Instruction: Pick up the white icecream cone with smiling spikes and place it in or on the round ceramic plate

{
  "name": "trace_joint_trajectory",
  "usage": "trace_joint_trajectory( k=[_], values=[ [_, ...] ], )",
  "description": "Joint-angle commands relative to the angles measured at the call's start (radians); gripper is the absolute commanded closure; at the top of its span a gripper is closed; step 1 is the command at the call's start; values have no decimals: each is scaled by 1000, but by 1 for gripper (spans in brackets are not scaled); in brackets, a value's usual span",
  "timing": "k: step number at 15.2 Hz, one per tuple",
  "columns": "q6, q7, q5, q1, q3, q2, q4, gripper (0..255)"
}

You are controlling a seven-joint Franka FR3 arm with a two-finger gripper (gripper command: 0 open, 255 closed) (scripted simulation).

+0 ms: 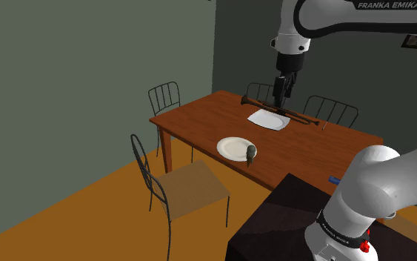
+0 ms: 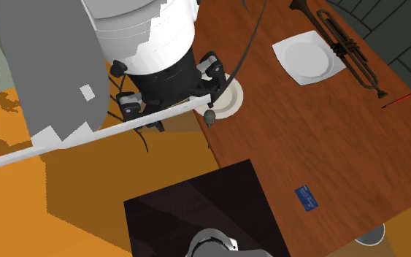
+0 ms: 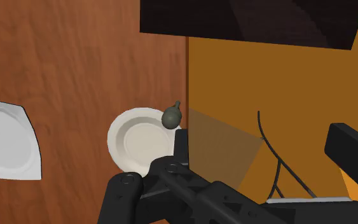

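Note:
The cone is a small dark grey-green lump with a thin tip. It rests against the rim of the round white plate, on the side by the table's front edge. From above, the cone sits at the table's edge beside the round plate, which the arm partly hides. My gripper hangs high over the table, open and holding nothing. In the wrist view the cone and the round plate lie far below the spread fingers of the gripper.
A square white plate and a dark trumpet lie farther back on the brown table. A blue card and a red pen lie on it too. Wire chairs stand around the table.

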Motion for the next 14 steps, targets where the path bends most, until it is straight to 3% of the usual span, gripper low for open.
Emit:
trace_joint_trajectory(
  k=[1, 14],
  values=[
    [0, 0, 0, 0, 0, 0, 0, 0],
    [251, 136, -49, -50, 5, 468, 23, 0]
  ],
)
